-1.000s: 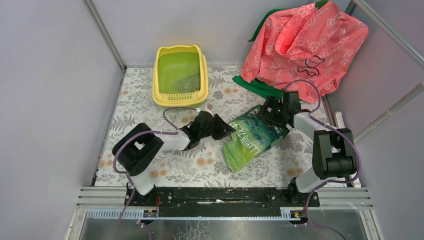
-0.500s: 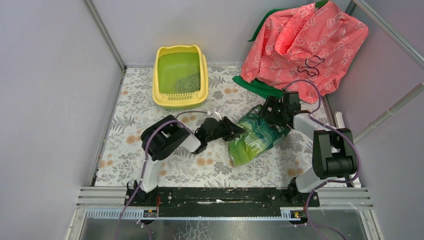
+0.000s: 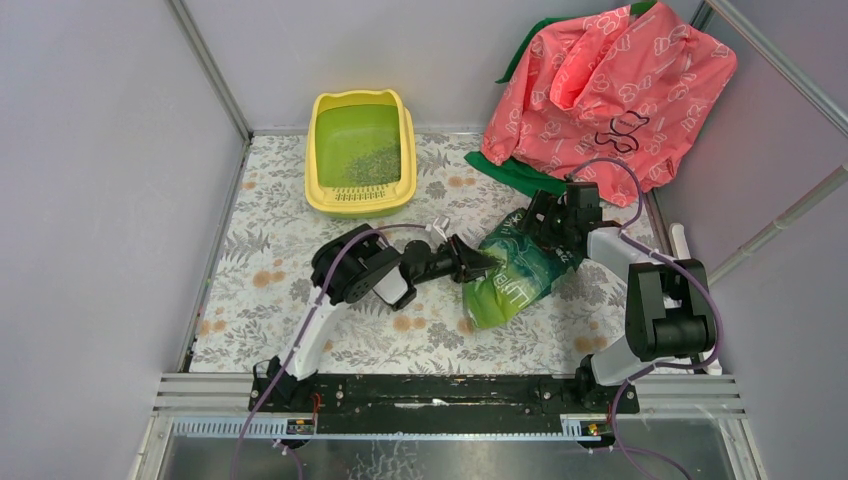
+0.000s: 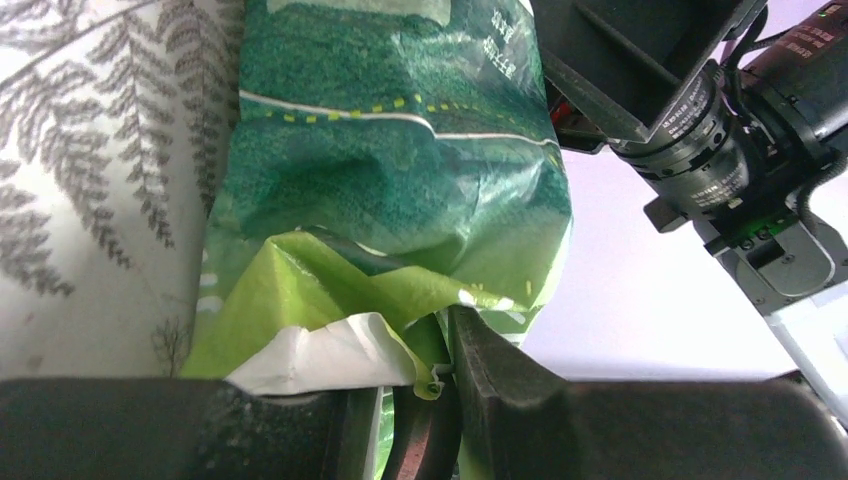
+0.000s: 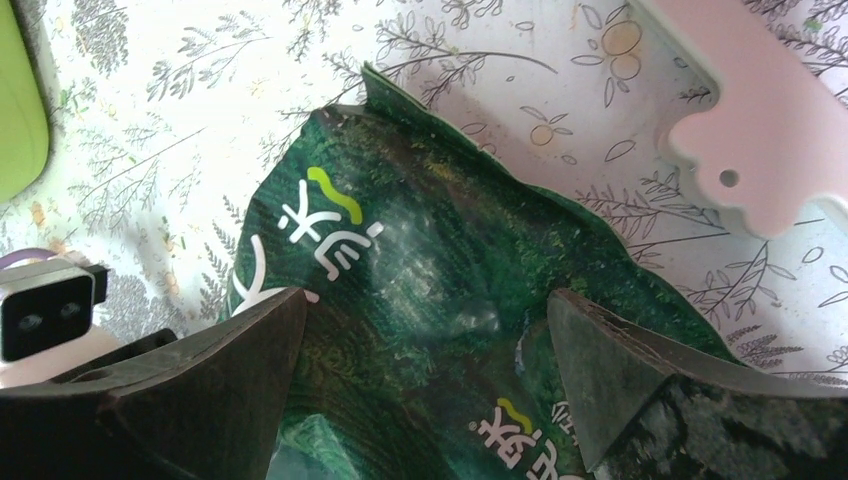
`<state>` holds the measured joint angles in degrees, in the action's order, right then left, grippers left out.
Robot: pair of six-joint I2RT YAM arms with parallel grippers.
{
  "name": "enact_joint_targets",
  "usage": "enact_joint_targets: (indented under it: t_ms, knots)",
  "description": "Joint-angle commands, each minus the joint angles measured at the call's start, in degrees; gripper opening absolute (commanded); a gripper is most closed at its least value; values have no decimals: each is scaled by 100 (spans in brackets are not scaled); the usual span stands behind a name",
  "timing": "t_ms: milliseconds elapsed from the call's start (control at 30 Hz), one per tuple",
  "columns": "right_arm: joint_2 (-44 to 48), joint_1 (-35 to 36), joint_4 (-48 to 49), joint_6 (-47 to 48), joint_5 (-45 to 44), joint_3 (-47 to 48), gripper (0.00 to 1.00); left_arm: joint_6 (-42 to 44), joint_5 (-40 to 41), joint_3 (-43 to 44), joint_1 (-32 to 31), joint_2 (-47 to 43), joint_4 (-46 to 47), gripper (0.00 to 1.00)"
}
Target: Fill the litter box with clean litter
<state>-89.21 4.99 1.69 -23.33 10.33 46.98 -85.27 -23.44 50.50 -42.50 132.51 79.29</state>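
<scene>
Litter box: a yellow tray [image 3: 324, 180] at the back of the worktop [image 3: 270, 240], left of centre, with its slotted lip towards the arms.
In the box: litter [image 3: 375, 163] – a thin grainy patch on the near right part of the green floor. The far and left parts of the floor are bare.
Bag: a glossy green bag [image 3: 515, 275] with white lettering lies slanted on the flowered worktop between the two arms, well apart from the box. Its contents are hidden, though fine green specks cling to its outside in the right wrist view.
Left end effector [image 4: 420, 390]: clamped on the crumpled pale-green and white edge of the bag, at its left side.
Right end effector [image 5: 425, 380]: fingers wide apart, one on each side of the dark far end of the bag (contact with the foil cannot be made out).
Back right corner: a pink printed sack [image 3: 610, 90] slumps against the wall – a green cloth [image 3: 515, 175] shows under it.
</scene>
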Motion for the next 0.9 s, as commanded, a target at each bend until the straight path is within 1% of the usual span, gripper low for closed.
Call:
enact_joint_targets:
  t_ms: [0,200,367,633,867]
  knots:
    - [246,177,-668,-33,636,-80,98,-493,-668,-238,148,-292,1287,0]
    - [125,177,-659,0,676,-46,98,-640,-1070,-841,372,-659,1298,0]
    - [-72,177,-548,-34,688,-84,98,-649,-1354,-1042,580,-764,1272,0]
    - [-259,177,-471,-31,654,-105,98,-598,-1569,-1487,816,-922,1282,0]
    - [-240,177,-458,-34,642,-144,98,-440,-1683,-2238,1071,-1234,1291,0]
